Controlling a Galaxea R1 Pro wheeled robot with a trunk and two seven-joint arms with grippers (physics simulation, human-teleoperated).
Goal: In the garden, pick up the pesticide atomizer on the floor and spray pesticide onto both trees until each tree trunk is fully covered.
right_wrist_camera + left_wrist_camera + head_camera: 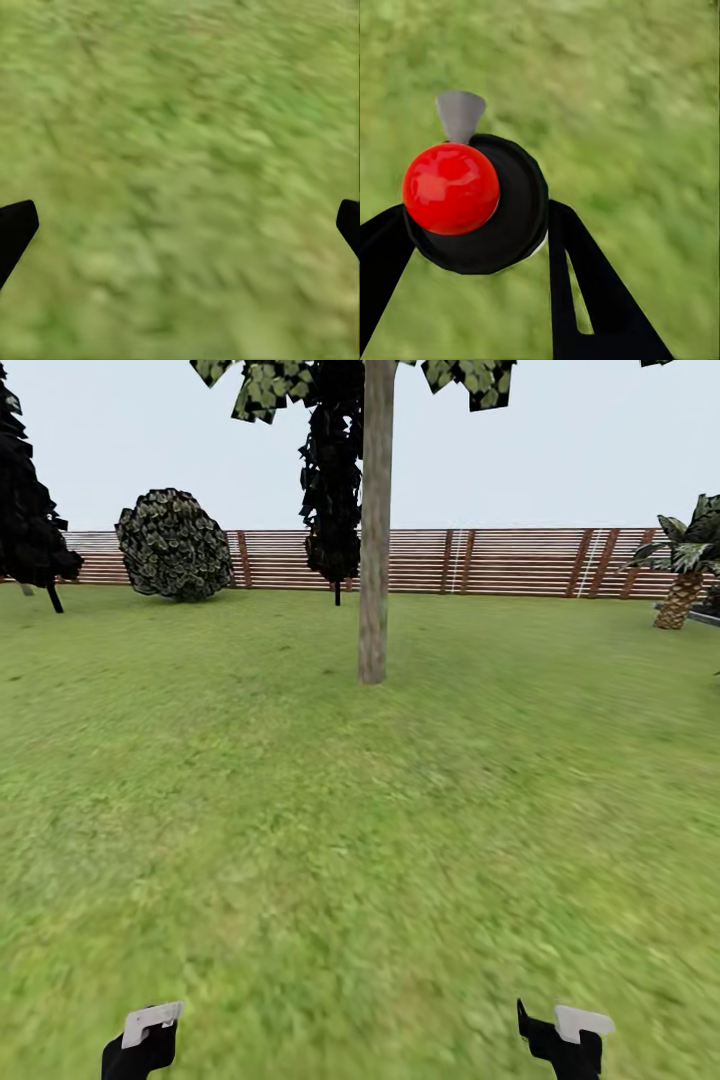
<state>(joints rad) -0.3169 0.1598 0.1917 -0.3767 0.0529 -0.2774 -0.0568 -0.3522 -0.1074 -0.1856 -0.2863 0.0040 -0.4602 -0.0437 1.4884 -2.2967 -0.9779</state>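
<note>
Stood on open lawn (360, 840), facing one tree trunk (375, 560) dead ahead, well apart, pale and mottled, with no white specks visible on the bark. Carried the pesticide atomizer (484, 199) in the left gripper (480, 247): dark round body with red knob and grey nozzle wedged between the two black fingers (585, 292), clamped on either side, grass blurred beneath. Held the right gripper (180, 225) spread wide with nothing between its finger tips, only turf under it. Showed both arms low at the head view's bottom edge, left gripper (145, 1040) and right gripper (570, 1035). Behind the trunk: slatted fence (500, 560), round bush (175, 545), dark conifer (332, 490), palm (685, 565) far right.

Judged as an approach leg, pickup done, spraying not yet begun. Best closed in squarely on the trunk, nozzle raised and aimed at the bark, grip kept firm so the bottle didn't twist; then worked top to base and around for full cover.
</note>
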